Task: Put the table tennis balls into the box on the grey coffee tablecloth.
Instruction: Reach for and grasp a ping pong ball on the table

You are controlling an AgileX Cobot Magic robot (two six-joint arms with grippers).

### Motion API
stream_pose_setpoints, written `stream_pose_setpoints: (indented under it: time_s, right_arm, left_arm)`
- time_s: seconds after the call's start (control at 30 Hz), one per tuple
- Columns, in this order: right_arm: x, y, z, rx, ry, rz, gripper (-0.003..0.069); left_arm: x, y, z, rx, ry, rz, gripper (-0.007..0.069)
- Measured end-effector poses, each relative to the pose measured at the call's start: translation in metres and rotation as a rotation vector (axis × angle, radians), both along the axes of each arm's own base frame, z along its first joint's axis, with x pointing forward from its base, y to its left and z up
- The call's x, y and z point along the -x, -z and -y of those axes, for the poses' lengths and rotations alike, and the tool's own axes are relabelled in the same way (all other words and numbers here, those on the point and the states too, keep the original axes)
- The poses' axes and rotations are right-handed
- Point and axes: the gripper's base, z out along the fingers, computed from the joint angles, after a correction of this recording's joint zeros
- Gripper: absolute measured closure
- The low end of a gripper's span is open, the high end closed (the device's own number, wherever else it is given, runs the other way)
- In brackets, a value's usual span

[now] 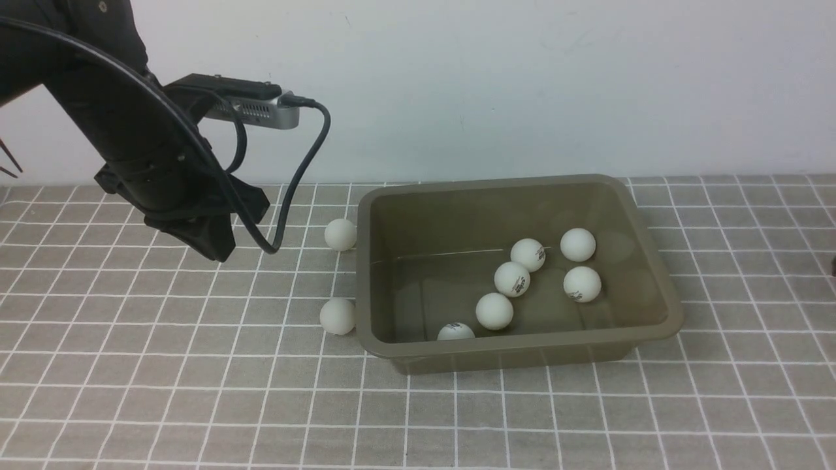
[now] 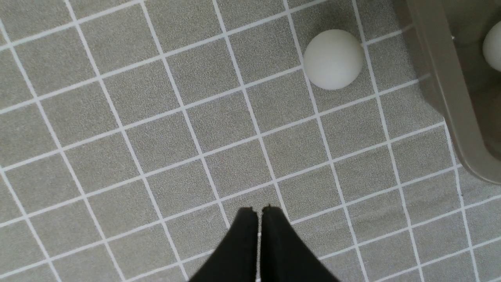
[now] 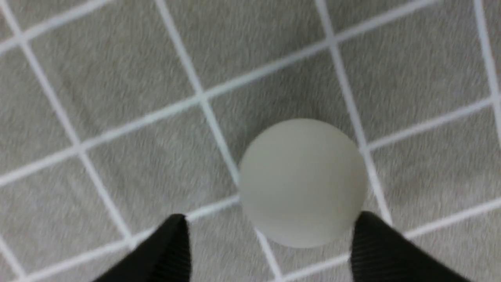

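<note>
**Front view.** The box [image 1: 522,349] is being shown right of centre on the grey coffee tablecloth [image 1: 163,391], with its open top facing up. Six table tennis balls [image 1: 512,279] are being contained on its floor, spread from the middle toward the right wall and the near wall. Two more are lying on the cloth outside its left wall. The far ball [image 1: 340,234] is just beside the rim at the far left corner, and the near ball [image 1: 337,316] is just beside the near left corner. The left gripper [image 1: 219,251] is being held above the cloth, pointing downward, left of the far ball and apart from it. The right gripper is not being captured in this view.

**Left wrist view.** The left gripper [image 2: 259,211] is being shown with its fingers [image 2: 242,243] pressed together and nothing between them. A loose ball [image 2: 333,58] is lying on the cloth ahead of the tips, near the box rim [image 2: 450,102]. Of the two outside balls this is the near one.

**Right wrist view.** The right gripper [image 3: 272,221] is being shown with its fingers [image 3: 164,250] spread wide. A lone ball [image 3: 303,182] is resting on the cloth between the tips. The picture is blurred, so contact cannot be told.
</note>
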Motion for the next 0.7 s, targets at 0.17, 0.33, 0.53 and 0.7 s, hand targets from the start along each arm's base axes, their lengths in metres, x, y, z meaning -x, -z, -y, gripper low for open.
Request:
stream_pose_setpoints:
  time_s: [0.17, 0.33, 0.53, 0.7]
  right_arm:
    - [-0.006, 0.001, 0.006, 0.060, -0.009, 0.058, 0.0589]
    - [-0.006, 0.001, 0.006, 0.065, -0.008, 0.062, 0.0668]
    - [-0.004, -0.017, -0.001, 0.005, 0.009, 0.103, 0.0673]
    - [-0.018, -0.112, 0.009, 0.098, 0.052, 0.507, 0.0673]
  left_arm:
    - [0.000, 0.000, 0.000, -0.003, 0.007, 0.002, 0.0629]
    - [0.000, 0.000, 0.000, -0.004, 0.013, 0.003, 0.0629]
    - [0.000, 0.000, 0.000, -0.005, 0.013, 0.003, 0.0629]
    - [0.000, 0.000, 0.000, -0.004, 0.012, 0.003, 0.0629]
